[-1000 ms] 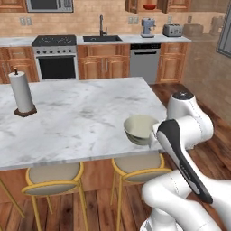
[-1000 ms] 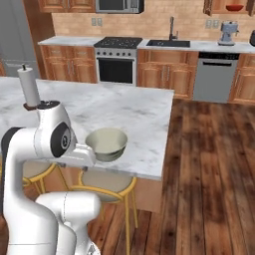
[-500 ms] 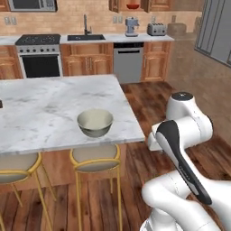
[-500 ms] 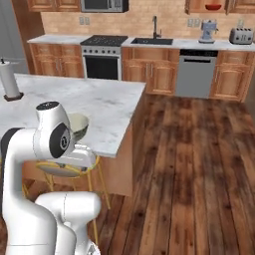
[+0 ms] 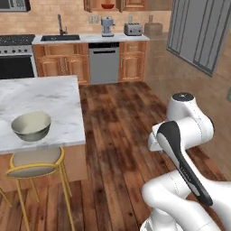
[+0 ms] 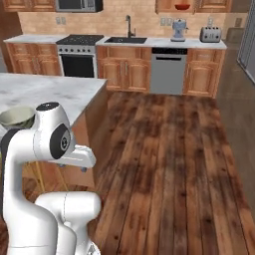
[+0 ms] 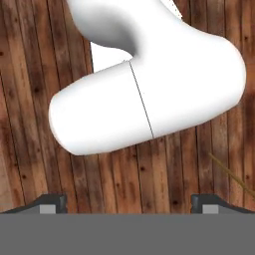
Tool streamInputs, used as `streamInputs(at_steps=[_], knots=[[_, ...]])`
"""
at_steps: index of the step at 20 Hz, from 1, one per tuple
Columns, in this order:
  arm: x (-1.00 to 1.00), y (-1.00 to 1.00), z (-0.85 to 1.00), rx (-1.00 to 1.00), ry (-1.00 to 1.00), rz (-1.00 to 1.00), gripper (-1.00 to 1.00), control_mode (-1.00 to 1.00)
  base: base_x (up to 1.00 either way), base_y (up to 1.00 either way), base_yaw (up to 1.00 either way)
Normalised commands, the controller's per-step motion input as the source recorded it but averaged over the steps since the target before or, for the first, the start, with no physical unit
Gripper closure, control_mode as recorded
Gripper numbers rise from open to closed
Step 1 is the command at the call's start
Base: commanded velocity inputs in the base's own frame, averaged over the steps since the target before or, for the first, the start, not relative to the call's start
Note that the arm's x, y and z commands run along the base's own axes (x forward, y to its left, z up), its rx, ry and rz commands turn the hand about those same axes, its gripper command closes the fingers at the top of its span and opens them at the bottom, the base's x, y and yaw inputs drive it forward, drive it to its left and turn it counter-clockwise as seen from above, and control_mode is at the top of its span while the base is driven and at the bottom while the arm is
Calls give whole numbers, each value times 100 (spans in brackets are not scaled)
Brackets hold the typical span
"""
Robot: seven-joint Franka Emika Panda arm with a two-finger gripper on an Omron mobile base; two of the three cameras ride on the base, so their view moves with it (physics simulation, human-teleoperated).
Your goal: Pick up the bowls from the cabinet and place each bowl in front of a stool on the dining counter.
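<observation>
base views flank arm, share kitchen; hand view faces floor

Even, bright rendered light throughout, soft faint shadows, mild gloss on the wood floor, slightly soft focus.

a bowl sits on the dining counter edge, a stool tucked just below it.

pale grey-green round bowl: one, on the white marble dining counter
glossy red bowl: one, in the reddish-brown wooden wall cabinet
tan cushioned stool with yellow legs: at least two
steel dishwasher: one
toaster: one
</observation>
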Motion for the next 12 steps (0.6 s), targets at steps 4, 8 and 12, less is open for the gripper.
streamInputs(at_steps=[4,8,12], knots=[[0,0,0,0,0,0,-100,100,0,-100,-8],[0,0,0,0,0,0,-100,100,23,-55,-2],[0,0,0,0,0,0,-100,100,70,-34,0]])
